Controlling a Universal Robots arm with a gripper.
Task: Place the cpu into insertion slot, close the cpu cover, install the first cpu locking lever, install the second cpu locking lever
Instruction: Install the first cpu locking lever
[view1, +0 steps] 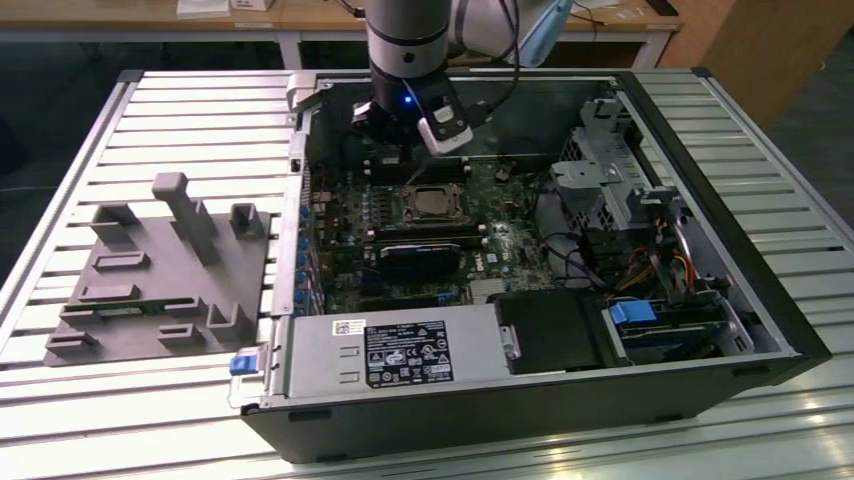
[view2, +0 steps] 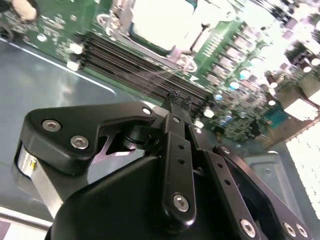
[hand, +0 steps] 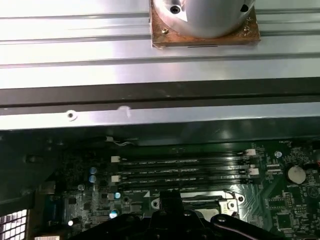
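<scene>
Hovering inside an open computer case (view1: 747, 290): the gripper (view2: 177, 100), fingertips pressed together, nothing seen between them.

Seated in the insertion slot (view1: 406, 206) at mid-board, the cpu (view1: 431, 204), dull silver, framed by the cpu cover (view2: 172, 50) (flat or slightly raised, impossible to tell). Just off the fingertips, between gripper and socket, long black memory slots (view2: 130, 57); close beside the arm, the case's far metal wall (hand: 150, 116). Toward the exterior view's right, a drive cage (view1: 607, 175) and loose cables (view1: 574, 260) crowding the board. Nearer the camera, a dark block with a blue edge (view1: 420, 258) and a labelled power supply (view1: 400, 350). Outside the case on the exterior view's left, well apart, a grey fixture tray (view1: 160, 270) on the slatted table (view1: 187, 110). Open air straight above the socket.
</scene>
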